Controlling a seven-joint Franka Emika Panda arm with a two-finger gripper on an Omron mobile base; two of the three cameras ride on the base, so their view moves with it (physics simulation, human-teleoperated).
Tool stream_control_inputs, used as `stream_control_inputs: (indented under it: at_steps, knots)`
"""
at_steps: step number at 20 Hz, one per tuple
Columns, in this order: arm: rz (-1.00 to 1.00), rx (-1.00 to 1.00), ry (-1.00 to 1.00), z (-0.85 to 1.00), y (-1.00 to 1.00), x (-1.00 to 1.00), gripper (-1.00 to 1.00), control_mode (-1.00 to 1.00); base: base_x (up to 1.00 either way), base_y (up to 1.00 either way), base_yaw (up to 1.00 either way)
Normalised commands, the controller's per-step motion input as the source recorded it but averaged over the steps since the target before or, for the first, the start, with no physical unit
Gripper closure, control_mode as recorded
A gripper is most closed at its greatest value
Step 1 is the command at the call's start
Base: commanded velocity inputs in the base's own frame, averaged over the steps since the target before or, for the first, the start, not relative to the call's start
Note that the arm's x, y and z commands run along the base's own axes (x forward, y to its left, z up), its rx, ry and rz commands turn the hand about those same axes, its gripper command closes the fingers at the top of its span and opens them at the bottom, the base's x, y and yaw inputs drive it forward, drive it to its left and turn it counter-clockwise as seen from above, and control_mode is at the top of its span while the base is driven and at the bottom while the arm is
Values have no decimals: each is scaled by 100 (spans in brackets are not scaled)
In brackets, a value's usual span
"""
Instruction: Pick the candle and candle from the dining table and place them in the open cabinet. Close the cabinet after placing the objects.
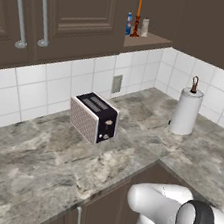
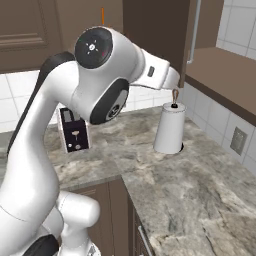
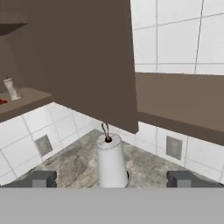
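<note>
Both candles already on cabinet shelf (image 1: 149, 39), orange taper (image 1: 139, 9) and stubby one (image 1: 144, 27) at 12 o'clock, gripper (image 3: 111, 179) empty w/ jaws wide apart over paper towel roll (image 3: 111, 162), so next swing door (image 3: 87, 61) shut, pushing flat on panel.

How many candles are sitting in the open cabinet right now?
2. The orange taper candle stands on the open cabinet shelf, with the pale beige candle just right of it. A blue can stands left of the taper. More may be hidden deeper inside.
</note>
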Motion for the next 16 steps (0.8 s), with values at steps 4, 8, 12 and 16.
stream_control_inputs:
  at_steps: [4, 8, 12, 16]
  knots:
    - [0, 3, -21, 9, -25, -60, -100, -100, 0, 0, 0]
    - [0, 1, -10, 5, -1, -9, -100, -100, 0, 0, 0]
    - [0, 0, -5, 0, 0, -2, -100, -100, 0, 0, 0]
    - [0, 0, -3, 0, 0, -1, -100, -100, 0, 0, 0]
